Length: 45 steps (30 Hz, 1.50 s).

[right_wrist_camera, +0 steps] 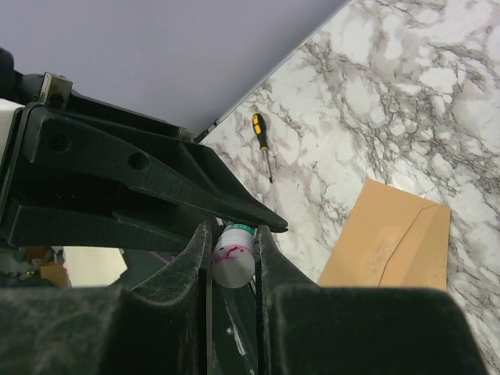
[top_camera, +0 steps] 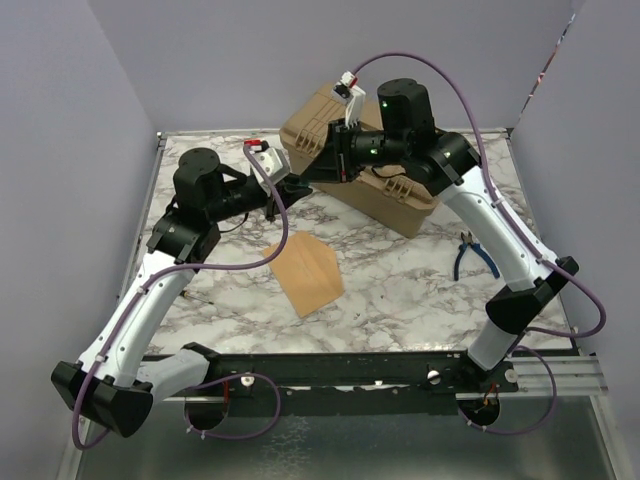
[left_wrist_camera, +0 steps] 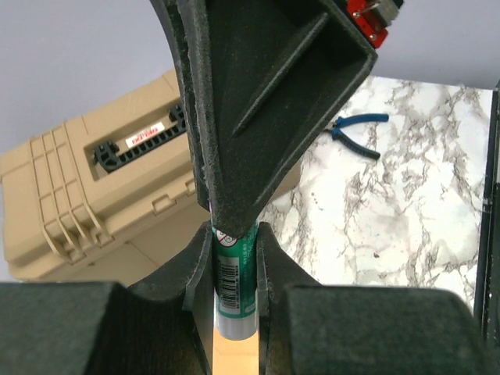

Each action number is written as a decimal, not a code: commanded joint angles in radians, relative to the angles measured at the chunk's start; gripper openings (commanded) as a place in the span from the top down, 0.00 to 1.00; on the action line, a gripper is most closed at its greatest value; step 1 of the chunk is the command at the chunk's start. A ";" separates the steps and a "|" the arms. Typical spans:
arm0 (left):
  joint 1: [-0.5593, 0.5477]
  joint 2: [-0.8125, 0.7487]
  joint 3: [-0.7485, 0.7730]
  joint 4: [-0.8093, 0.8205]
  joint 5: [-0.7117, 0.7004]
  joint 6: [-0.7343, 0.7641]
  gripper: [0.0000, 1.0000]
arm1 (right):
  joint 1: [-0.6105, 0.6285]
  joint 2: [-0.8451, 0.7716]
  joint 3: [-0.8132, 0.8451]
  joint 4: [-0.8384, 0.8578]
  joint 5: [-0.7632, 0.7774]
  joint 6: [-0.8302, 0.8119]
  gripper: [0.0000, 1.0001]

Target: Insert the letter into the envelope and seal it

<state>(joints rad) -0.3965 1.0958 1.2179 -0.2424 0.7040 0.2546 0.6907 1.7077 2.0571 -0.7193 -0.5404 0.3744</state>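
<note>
A green glue stick [left_wrist_camera: 234,273] with a barcode is held in the air between the two arms, above the table's back left. My left gripper [left_wrist_camera: 234,234] is shut on its green body. My right gripper [right_wrist_camera: 233,234] meets it from the opposite side, jaws shut on the stick's white end [right_wrist_camera: 233,264], which carries a red mark. In the top view the two grippers, left [top_camera: 290,188] and right [top_camera: 318,172], touch tip to tip. The orange-brown envelope [top_camera: 305,275] lies flat on the marble below, its pointed flap showing fold lines [right_wrist_camera: 391,242]. The letter is out of view.
A tan hard case [top_camera: 370,170] stands at the back, right behind the grippers. Blue-handled pliers [top_camera: 475,255] lie at the right. A small yellow-and-black screwdriver [right_wrist_camera: 263,144] lies near the left edge. Purple walls enclose the table.
</note>
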 commanded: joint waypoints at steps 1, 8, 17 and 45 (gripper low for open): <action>-0.003 -0.022 -0.065 -0.141 -0.004 0.019 1.00 | -0.102 -0.038 0.093 0.005 -0.126 -0.036 1.00; -0.024 -0.015 -0.067 -0.154 0.040 0.011 1.00 | -0.151 -0.055 0.112 -0.076 -0.188 -0.147 1.00; -0.033 0.010 -0.060 -0.180 0.075 0.001 1.00 | -0.286 -0.131 -0.052 0.043 -0.216 0.010 1.00; -0.036 -0.128 -0.175 0.058 -0.537 -0.338 1.00 | 0.104 -0.133 -0.756 0.097 0.841 0.016 1.00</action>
<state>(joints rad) -0.4297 1.0222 1.0946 -0.2710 0.3450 0.0525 0.7830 1.5833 1.4277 -0.7414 0.1223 0.3157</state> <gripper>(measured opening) 0.191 0.189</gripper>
